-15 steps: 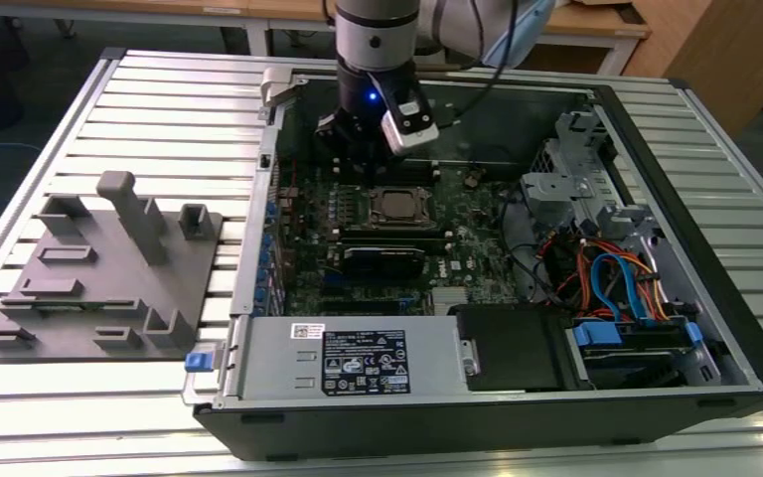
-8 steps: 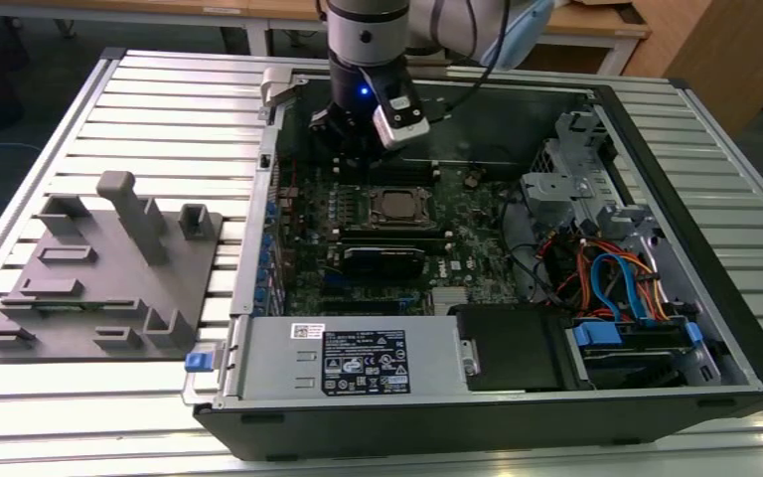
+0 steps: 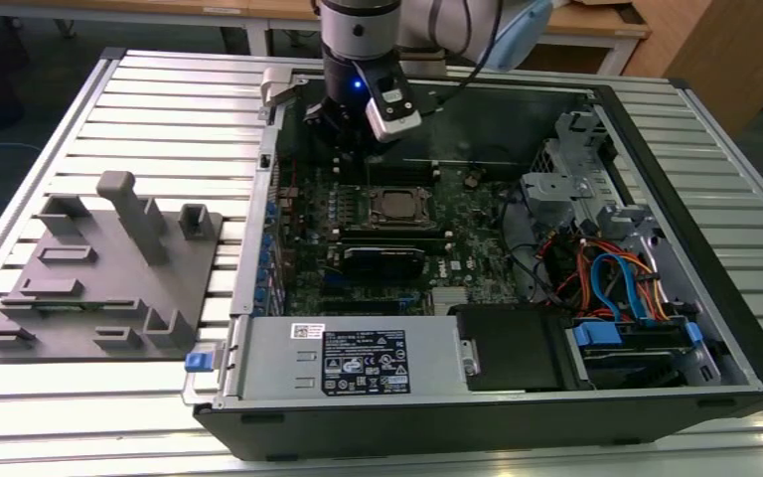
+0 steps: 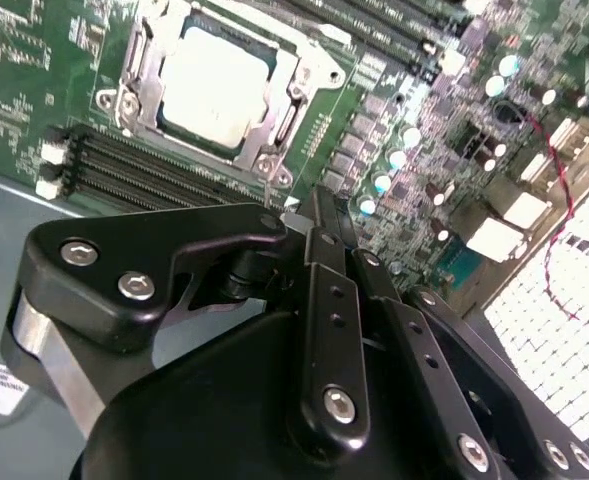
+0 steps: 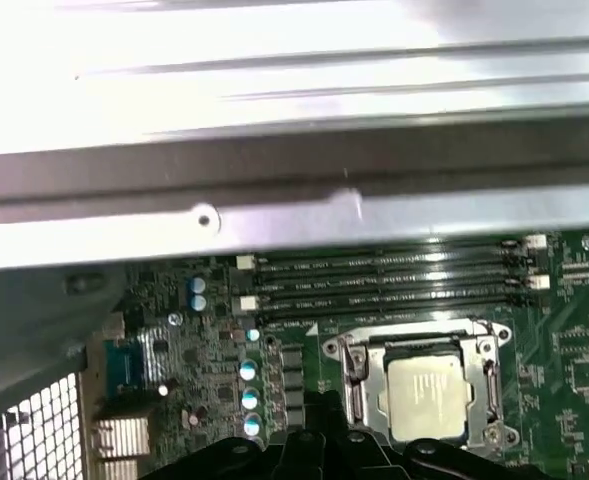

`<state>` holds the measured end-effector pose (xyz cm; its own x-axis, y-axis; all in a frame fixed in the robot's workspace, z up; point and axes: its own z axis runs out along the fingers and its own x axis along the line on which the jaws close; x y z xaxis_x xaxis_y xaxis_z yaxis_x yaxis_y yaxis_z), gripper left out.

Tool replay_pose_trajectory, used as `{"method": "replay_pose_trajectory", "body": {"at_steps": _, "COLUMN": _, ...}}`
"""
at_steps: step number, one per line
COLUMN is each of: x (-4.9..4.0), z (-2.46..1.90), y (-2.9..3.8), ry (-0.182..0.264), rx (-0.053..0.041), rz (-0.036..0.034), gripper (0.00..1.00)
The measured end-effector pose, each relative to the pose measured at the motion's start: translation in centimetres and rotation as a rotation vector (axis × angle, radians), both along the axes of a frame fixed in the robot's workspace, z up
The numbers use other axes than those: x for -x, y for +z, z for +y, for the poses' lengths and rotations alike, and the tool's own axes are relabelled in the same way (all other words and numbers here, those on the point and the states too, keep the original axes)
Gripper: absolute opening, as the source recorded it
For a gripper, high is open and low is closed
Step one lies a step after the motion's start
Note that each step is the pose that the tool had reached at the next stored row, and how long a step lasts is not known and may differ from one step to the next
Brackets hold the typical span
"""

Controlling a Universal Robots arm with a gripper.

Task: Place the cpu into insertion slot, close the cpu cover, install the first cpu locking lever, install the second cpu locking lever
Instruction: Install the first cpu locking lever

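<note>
We see the gripper (image 3: 349, 137) hanging over the green circuit board (image 3: 481, 214) inside the open computer case (image 3: 515, 412). In the second wrist view its black fingers (image 4: 324, 215) meet in one narrow tip, so we read them as closed, with nothing caught between them.

The cpu (image 4: 214, 85) lies flat in the insertion slot (image 5: 414, 345), silver-grey top facing up. The cpu cover (image 4: 289, 100) lies around it as a silver frame, and the chip shows through its square window. We cannot tell from these views how the locking levers stand.

The fingers are clear of the chip and touch neither it nor the cover. In the second wrist view a bank of long black memory slots (image 4: 154, 165) runs alongside the socket, to the left of the fingertip. In the first wrist view the gripper's dark tip (image 5: 319, 420) sits just beside the socket's corner, with the cpu (image 5: 429, 395) off to one side of it. In the exterior view the cpu (image 3: 392, 206) sits near the middle of the board, and the gripper appears higher in the picture, toward the case's far wall.

On the exterior view's left, a grey fixture block (image 3: 96, 288) rests on the slatted table (image 3: 64, 417), well apart from the case.
</note>
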<state>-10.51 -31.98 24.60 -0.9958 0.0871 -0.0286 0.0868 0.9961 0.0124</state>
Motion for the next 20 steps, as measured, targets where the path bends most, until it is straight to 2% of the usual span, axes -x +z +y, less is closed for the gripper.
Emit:
{"method": "replay_pose_trajectory", "body": {"at_steps": 5, "x": 0.01, "z": 0.9, "y": 0.43, "ry": 0.0, "rx": -0.0001, "rz": 0.0, "gripper": 0.1}}
{"method": "replay_pose_trajectory", "body": {"at_steps": 8, "x": 0.04, "z": 1.18, "y": 0.58, "ry": 0.0, "rx": -0.0002, "rz": -0.0009, "gripper": 0.1}}
{"method": "replay_pose_trajectory", "body": {"at_steps": 20, "x": -0.1, "z": 1.31, "y": 0.59, "ry": 0.0, "rx": -0.0002, "rz": -0.0018, "gripper": 0.1}}
